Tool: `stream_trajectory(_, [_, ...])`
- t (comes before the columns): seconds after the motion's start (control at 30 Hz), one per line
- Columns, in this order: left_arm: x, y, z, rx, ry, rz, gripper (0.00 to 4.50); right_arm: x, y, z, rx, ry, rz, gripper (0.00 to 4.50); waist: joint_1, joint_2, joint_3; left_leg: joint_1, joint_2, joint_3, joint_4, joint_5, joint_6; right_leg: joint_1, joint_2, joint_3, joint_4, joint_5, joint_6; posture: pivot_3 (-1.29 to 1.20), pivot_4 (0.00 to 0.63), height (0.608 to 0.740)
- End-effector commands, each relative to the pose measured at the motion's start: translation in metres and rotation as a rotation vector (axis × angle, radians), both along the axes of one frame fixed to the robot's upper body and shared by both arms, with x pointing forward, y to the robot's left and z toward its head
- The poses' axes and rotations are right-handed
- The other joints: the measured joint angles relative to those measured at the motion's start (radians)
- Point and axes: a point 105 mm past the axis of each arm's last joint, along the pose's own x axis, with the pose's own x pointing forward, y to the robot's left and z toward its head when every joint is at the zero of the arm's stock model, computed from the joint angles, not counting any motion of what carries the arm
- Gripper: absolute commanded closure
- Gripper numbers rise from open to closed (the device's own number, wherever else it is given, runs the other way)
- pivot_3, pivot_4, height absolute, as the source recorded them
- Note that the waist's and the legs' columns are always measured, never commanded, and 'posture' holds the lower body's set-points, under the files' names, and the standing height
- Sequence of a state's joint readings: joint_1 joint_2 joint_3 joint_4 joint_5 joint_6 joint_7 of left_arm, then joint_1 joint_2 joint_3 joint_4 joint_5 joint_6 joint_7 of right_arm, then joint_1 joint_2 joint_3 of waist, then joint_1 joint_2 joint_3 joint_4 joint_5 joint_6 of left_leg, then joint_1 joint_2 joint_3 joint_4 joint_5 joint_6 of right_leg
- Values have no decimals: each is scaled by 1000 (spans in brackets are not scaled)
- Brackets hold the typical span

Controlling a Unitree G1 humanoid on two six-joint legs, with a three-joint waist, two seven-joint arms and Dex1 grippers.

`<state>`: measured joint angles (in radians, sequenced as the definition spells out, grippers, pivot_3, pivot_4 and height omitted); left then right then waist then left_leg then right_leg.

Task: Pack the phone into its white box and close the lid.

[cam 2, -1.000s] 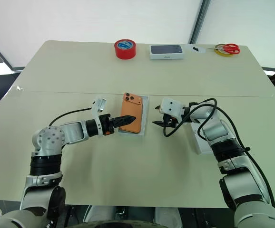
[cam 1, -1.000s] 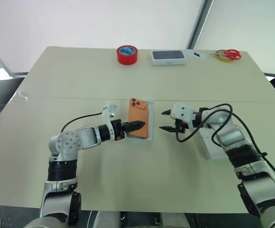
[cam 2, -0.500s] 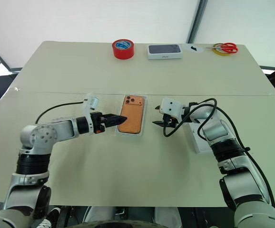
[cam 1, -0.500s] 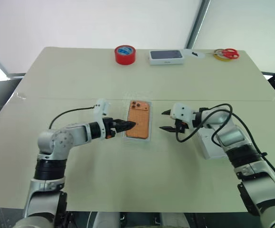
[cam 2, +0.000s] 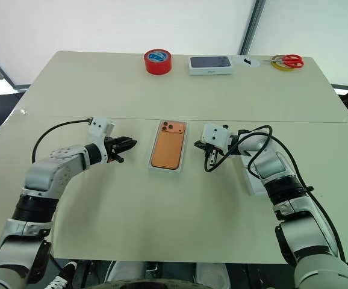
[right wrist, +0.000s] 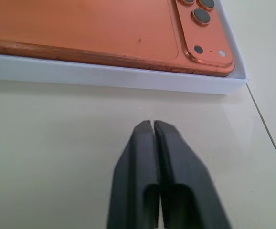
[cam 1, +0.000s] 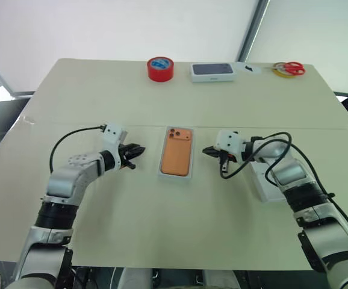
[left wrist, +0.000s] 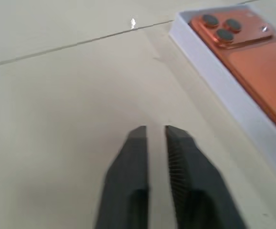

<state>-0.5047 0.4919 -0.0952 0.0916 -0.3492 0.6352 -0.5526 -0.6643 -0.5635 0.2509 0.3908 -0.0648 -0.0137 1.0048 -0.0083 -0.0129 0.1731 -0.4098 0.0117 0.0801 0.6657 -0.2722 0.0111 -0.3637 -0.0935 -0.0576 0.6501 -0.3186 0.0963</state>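
Orange phone (cam 1: 177, 159) now lies in the white box (cam 1: 164, 174); my left claw (cam 1: 137, 149) has let go, both claws (cam 1: 208, 152) pinched empty beside it. Lid is still to come.

One phone (cam 1: 177, 159), two white boxes (cam 1: 177, 175) (cam 1: 212, 72), one red tape roll (cam 1: 161, 68), one pair of scissors (cam 1: 289, 68).

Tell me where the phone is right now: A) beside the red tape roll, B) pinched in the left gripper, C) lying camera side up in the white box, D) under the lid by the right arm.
C: the phone lies flat, lenses up, inside the white box, with the left gripper and right gripper shut and clear of it on either side.
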Motion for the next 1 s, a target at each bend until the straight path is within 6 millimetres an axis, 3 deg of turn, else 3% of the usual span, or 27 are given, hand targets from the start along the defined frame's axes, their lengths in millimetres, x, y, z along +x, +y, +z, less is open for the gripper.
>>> stream_trajectory(0.03, [4, -22, -12, 108, -16, -91, 4455, 3, 7, 4, -27, -48, 27, 4500, 1, 0, 0, 0, 0, 0, 0, 0, 0, 0, 0, 0, 0, 0, 0, 0, 150, 730])
stream_trajectory(0.1, [2, -33, -25, 145, 23, -151, 4455, -1, 8, -5, -60, -35, 55, 4500, 2, 0, 0, 0, 0, 0, 0, 0, 0, 0, 0, 0, 0, 0, 0, 0, 150, 730])
stream_trajectory(0.2, [-18, -63, -34, 106, 114, -329, 4455, -10, 5, -5, -76, -36, 87, 4500, 1, 1, -1, 0, 0, 0, 0, 0, 0, 0, 0, 0, 1, 0, 0, 0, 150, 730])
stream_trajectory(0.37, [-46, -104, -23, 3, 149, -538, 4455, -23, -11, 4, -70, 0, 86, 4500, 15, 1, -1, 0, 0, 0, 1, 0, 1, 1, 0, 0, 0, 0, 0, 0, 150, 730])
stream_trajectory(0.57, [-73, -144, -16, -82, 162, -685, 4455, -56, -39, -7, -119, 75, 53, 4500, 27, 1, -1, 0, -1, -1, 2, -2, 3, 3, -2, -1, 0, 0, 0, 0, 150, 730])
stream_trajectory(0.8, [-78, -148, -24, -58, 173, -717, 4455, -81, -61, -4, -144, 126, -5, 4500, 21, 1, -1, 1, -1, -2, 3, -2, 4, 3, -2, -1, 0, 0, 0, 0, 150, 730])
stream_trajectory(1.0, [-72, -142, -22, -32, 141, -712, 4455, -81, -67, -3, -160, 85, -33, 4500, 20, 1, -1, 1, 0, -2, 2, -2, 4, 3, -2, -1, -1, 0, 0, 0, 150, 730])
